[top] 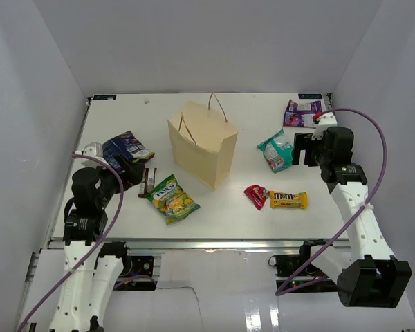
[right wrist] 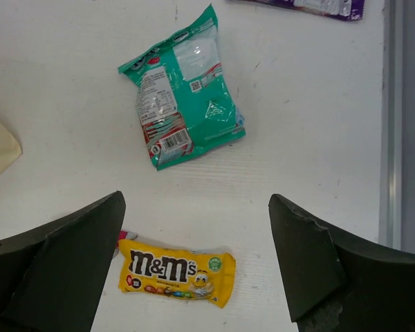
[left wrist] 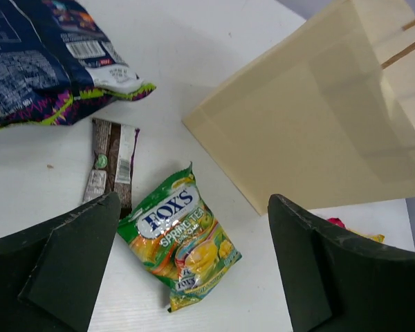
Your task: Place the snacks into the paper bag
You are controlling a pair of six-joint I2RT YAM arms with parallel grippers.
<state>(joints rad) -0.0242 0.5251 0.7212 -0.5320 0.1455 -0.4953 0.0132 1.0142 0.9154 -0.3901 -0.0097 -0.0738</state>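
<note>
The tan paper bag stands upright mid-table; its side shows in the left wrist view. Left of it lie a dark blue packet, a small dark bar and a green-yellow packet. Right of it lie a teal packet, a red-pink packet, a yellow M&M's packet and a purple-white packet. My left gripper is open near the dark blue packet and the small dark bar. My right gripper is open near the teal packet.
The white table is enclosed by white walls on three sides. A metal rail runs along the front edge, and the table's right edge shows in the right wrist view. Purple cables loop beside both arms.
</note>
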